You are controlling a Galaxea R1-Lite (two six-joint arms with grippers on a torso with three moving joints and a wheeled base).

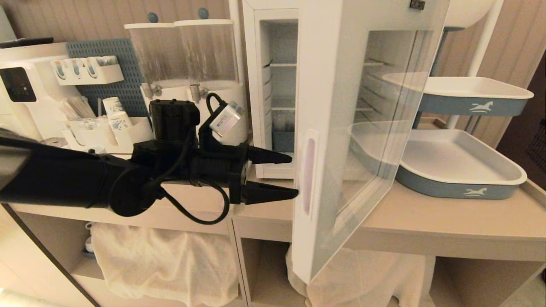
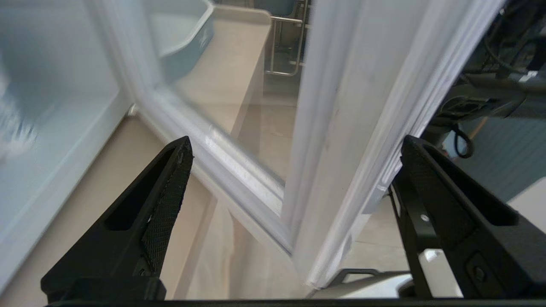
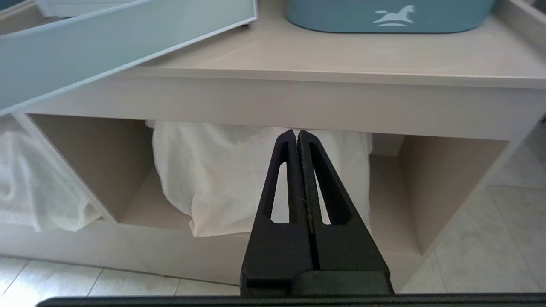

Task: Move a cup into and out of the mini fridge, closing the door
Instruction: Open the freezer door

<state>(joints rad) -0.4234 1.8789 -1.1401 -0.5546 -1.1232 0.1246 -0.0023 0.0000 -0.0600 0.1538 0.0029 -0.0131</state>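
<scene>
1 door swung wide, no cup inside the fridge yet.

From the head view, the mini fridge (image 1: 273, 94) stands open with bare wire shelves, its door (image 1: 341, 140) angled out over the counter edge (image 1: 426, 221). The left gripper (image 1: 281, 177) reaches level toward the door's handle-side edge, jaws spread wide and holding nothing, tips just beside the frame. 2 blue-patterned paper cups (image 1: 117, 115) sit close together by the pegboard (image 1: 123, 85); which is the tall stack I cannot tell, so loading and closing look undone. Seen from the left wrist, the door's frame edge (image 2: 341, 149) lies between the 2 open fingers (image 2: 166, 200), with free room on both sides. Seen from the right wrist, the right gripper (image 3: 297, 136) hangs pressed shut below the counter, facing a white cloth (image 3: 222, 170) and the blue tray (image 3: 384, 17).
</scene>
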